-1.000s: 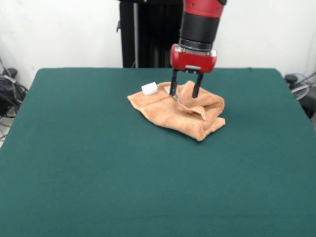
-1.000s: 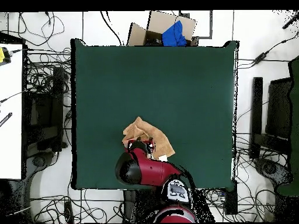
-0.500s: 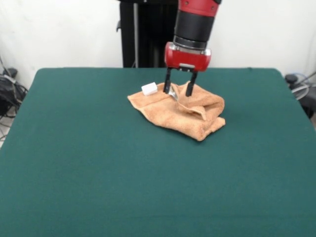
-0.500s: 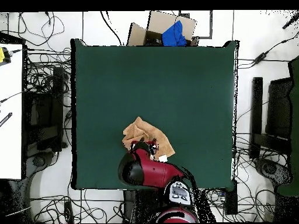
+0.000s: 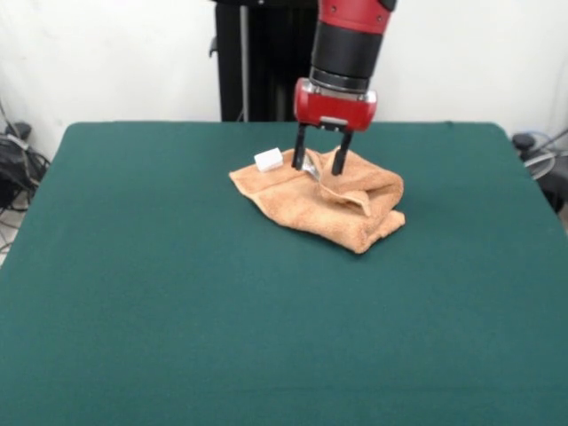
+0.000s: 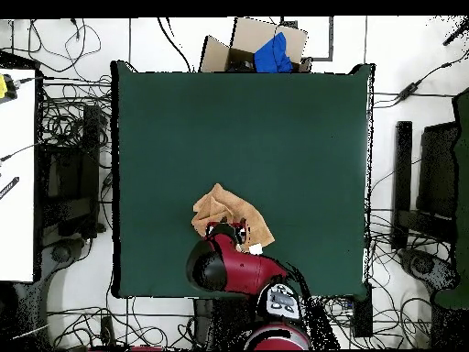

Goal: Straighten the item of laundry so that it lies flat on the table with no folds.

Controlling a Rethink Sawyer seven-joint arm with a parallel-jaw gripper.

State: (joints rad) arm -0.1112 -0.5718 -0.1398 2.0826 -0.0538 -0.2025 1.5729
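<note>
Looks like a robotics lab, a test cell rather than any home or shop. Centre of both views: a large rectangular table with a dark green felt-like top [image 6: 238, 137], fenced in by gear. Around it on the pale floor, tangles of black cables [image 6: 69, 119], thick at the left and along the bottom of the overhead view. Black equipment stands [image 6: 430, 197] at the right edge. White bench [image 6: 16, 174] at the far left. Open brown cardboard box with blue cloth inside [image 6: 261, 48] at top centre. Plain white wall [image 5: 106, 58] across the upper front view, black pedestal column [image 5: 262, 58] up against it.
</note>
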